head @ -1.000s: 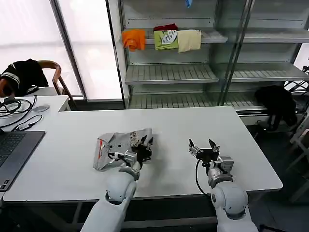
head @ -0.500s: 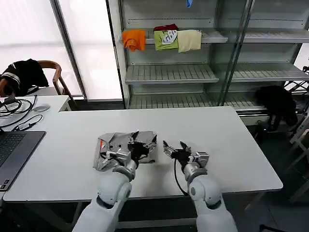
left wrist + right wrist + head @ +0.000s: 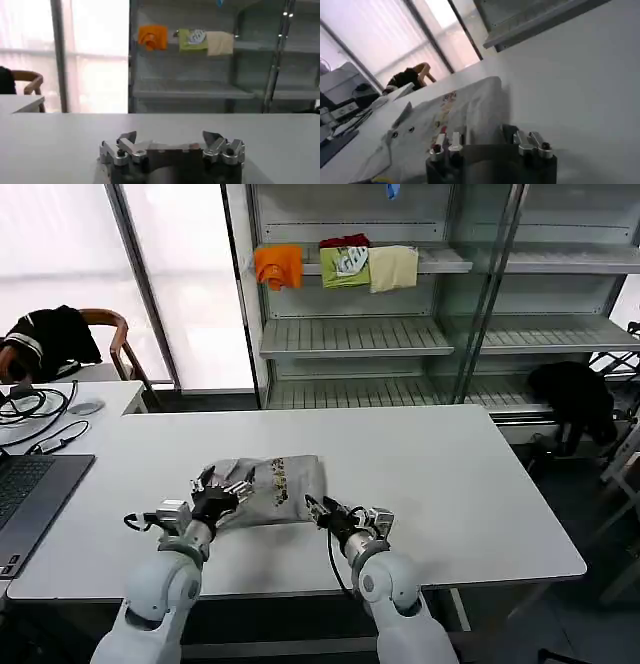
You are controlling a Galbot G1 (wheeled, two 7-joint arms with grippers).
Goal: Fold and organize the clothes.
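Note:
A light grey shirt with a small multicolour print lies bunched on the white table, about midway from front to back. My left gripper is open at the shirt's left edge. In the left wrist view its fingers stand wide apart with nothing between them, above the shirt. My right gripper is open at the shirt's near right corner. The right wrist view has the shirt lying just ahead of that gripper, buttons and print facing up.
A shelf unit behind the table carries folded orange, green and cream garments. A laptop and cables lie on the left. A chair with a black garment stands at the back left, another black garment at the right.
My left gripper has drawn back to the shirt's left edge. My right arm has swung left from open table to the shirt's right corner. The shirt lies flatter.

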